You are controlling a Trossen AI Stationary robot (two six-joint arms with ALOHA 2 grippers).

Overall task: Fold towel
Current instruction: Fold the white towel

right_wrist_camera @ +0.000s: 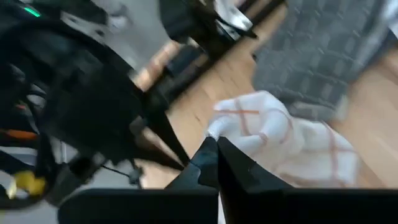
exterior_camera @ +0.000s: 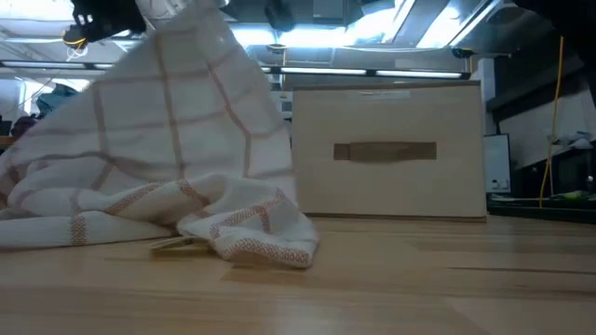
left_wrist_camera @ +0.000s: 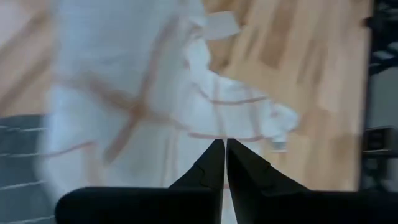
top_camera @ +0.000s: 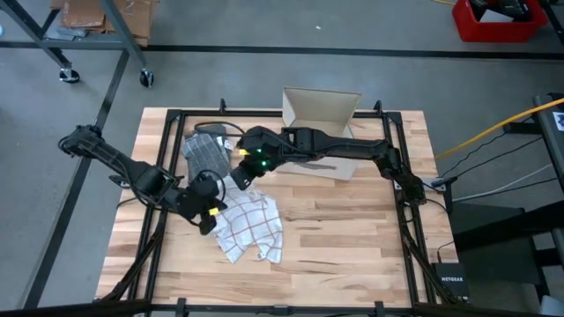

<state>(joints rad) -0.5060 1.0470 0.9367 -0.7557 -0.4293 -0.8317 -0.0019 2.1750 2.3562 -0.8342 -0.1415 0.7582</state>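
Above the table, both grippers [top_camera: 209, 210] [top_camera: 240, 172] pinched closed on checked towel [top_camera: 251, 224]

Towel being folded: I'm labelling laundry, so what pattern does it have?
The towel is white with a thin reddish-brown check; the low view shows it best.

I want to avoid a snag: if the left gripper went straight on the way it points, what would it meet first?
Most likely the white checked towel, which lies directly ahead of the shut left gripper. Beyond it is bare table; depth is unclear.
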